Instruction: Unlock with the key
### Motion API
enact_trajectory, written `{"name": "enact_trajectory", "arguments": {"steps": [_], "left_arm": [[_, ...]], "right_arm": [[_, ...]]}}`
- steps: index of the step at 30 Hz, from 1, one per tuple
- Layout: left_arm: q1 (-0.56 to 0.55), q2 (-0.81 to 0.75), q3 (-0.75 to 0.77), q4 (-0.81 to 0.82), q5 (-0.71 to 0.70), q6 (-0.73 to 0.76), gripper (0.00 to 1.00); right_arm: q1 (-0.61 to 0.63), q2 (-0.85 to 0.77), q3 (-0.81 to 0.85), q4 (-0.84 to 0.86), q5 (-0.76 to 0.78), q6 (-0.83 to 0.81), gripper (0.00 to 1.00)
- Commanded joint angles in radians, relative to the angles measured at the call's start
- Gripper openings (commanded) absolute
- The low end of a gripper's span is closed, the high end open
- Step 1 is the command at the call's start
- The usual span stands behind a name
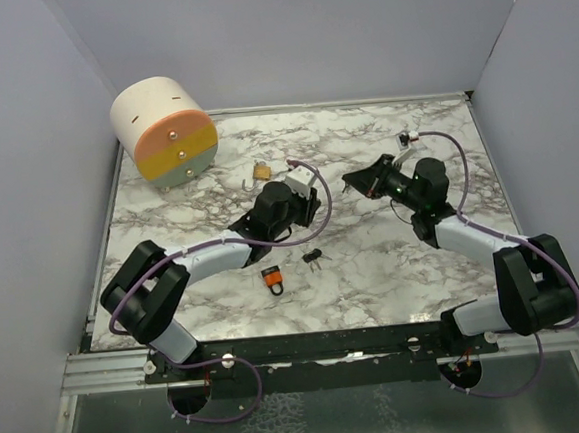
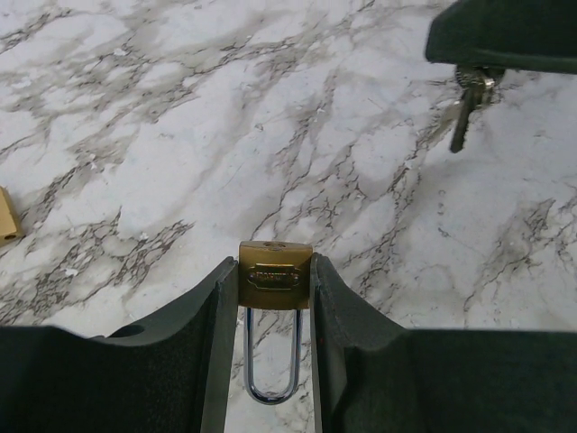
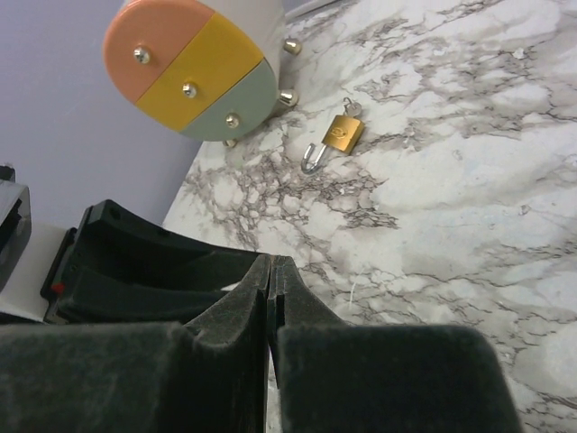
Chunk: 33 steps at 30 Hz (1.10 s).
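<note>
My left gripper (image 2: 275,271) is shut on a brass padlock (image 2: 275,276), gripping its body from both sides. Its steel shackle (image 2: 270,361) points back toward the wrist and looks closed. In the top view this gripper (image 1: 314,207) is over the middle of the marble table (image 1: 394,268). My right gripper (image 3: 271,262) is shut. In the left wrist view it holds a silver key (image 2: 467,101) that hangs from its tips, up and to the right of the padlock and apart from it. In the top view the right gripper (image 1: 352,181) faces the left one.
A second brass padlock (image 1: 261,171) lies near the back, also in the right wrist view (image 3: 341,135). An orange padlock (image 1: 272,280) and black keys (image 1: 315,257) lie nearer the front. A round drawer unit (image 1: 162,131) stands at the back left.
</note>
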Motion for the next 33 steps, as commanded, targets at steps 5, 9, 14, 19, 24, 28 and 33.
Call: {"name": "enact_trajectory", "arguments": {"steps": [5,9,14,19,24,28,33], "left_arm": [[-0.037,-0.034,-0.111,0.316,0.089,0.086,0.00],[-0.047,-0.049,-0.147,0.381,0.112,0.120,0.00],[-0.058,-0.067,-0.196,0.470,0.124,0.153,0.00],[-0.063,-0.083,-0.230,0.524,0.129,0.165,0.00],[-0.067,-0.096,-0.268,0.577,0.148,0.189,0.00],[-0.072,-0.103,-0.303,0.627,0.171,0.222,0.00],[-0.075,-0.096,-0.338,0.686,0.190,0.238,0.00]], "right_arm": [[0.094,-0.009,-0.029,0.104,0.182,0.060,0.01],[0.142,-0.022,-0.036,0.099,0.251,0.046,0.01],[0.195,-0.029,-0.051,0.100,0.328,0.018,0.01],[0.227,-0.039,-0.085,0.153,0.382,0.014,0.01],[0.248,-0.054,-0.101,0.183,0.419,0.002,0.01],[0.255,-0.075,-0.122,0.207,0.430,-0.002,0.01],[0.266,-0.099,-0.134,0.201,0.440,-0.007,0.01]]}}
